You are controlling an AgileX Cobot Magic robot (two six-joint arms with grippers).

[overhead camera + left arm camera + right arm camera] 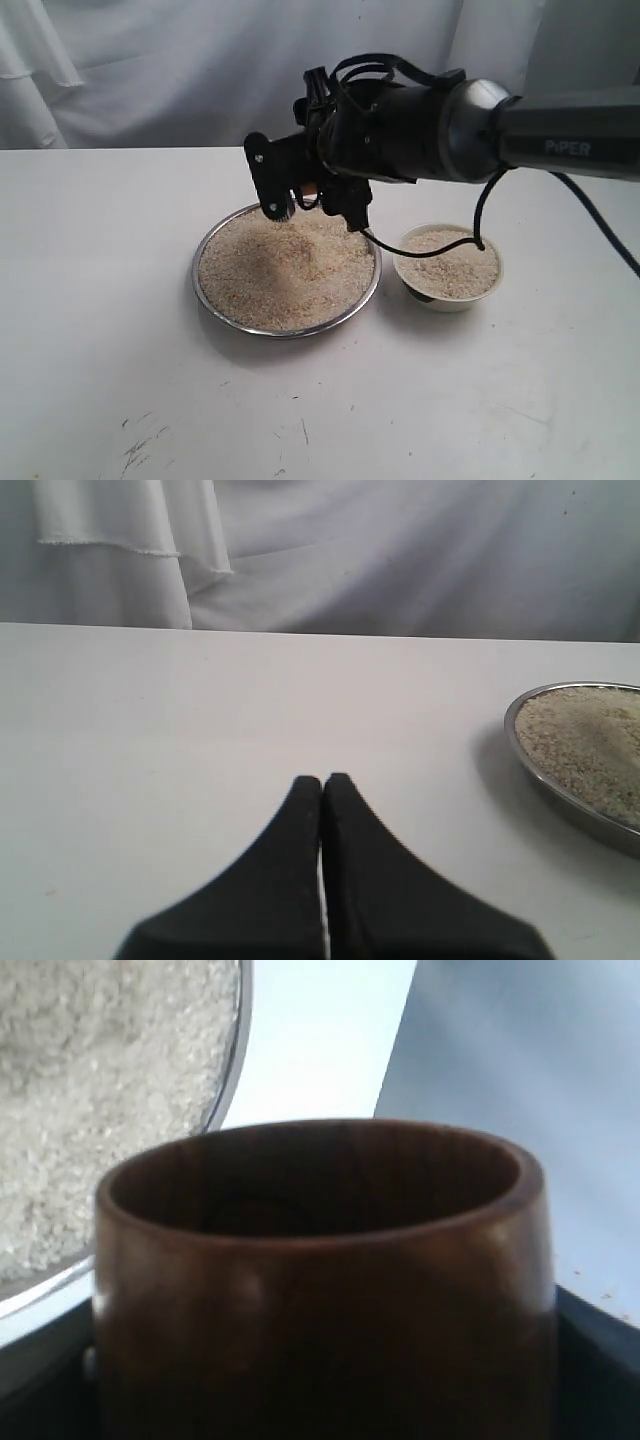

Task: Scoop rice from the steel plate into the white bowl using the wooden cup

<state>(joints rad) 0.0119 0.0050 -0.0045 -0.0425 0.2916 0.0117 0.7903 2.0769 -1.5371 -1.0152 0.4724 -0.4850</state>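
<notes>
steel plate (198,275): heaped rice (285,265) | white bowl (450,301): rice-filled, beside plate | wooden cup (320,1310): empty, above plate

Right arm (560,135) overhangs the steel plate (197,290), white bowl (455,303) just beside — table (100,250) leftward open.

A: Surroundings, my station?
B: White matte worktop (90,330). Dark scuff marks (140,447) on the side nearest the exterior camera, with fainter specks beside them.
A: Behind it?
B: White cloth backdrop (150,70), hanging in folds. My left wrist view shows its stitched hem (130,548).
</notes>
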